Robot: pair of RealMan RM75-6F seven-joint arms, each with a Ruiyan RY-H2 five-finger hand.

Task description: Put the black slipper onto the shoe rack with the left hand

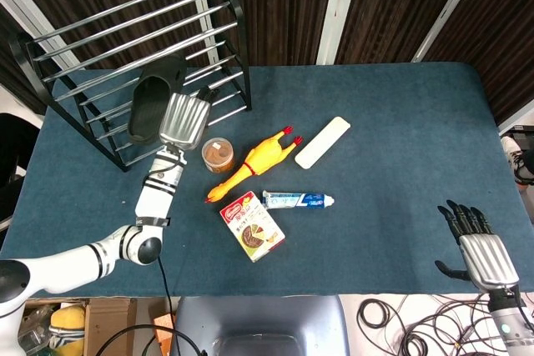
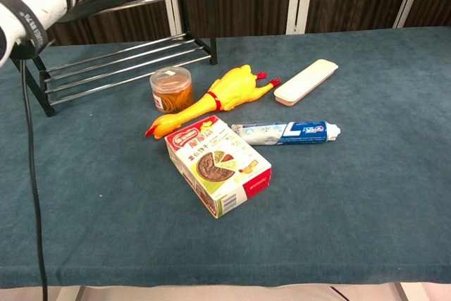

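Now the black rubber slipper (image 1: 152,104) lies on the bars of the black-framed chrome shoe rack (image 1: 100,35), at its front right part. Just beside it hovers the left hand (image 1: 184,122), holding nothing; whether its fingers are spread I cannot tell. Down at the blue surface's (image 1: 392,156) near right corner, the right hand (image 1: 480,248) hovers with fingers apart, empty

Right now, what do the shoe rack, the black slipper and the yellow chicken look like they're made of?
Shoe rack: polished metal rods, likely chrome, judging by bright highlights, with matte black end frames. Black slipper: matte moulded rubber or foam, one uniform piece with no sheen; it could be either. Yellow chicken: glossy soft rubber or vinyl, seemingly a squeaky toy, with shiny highlights.
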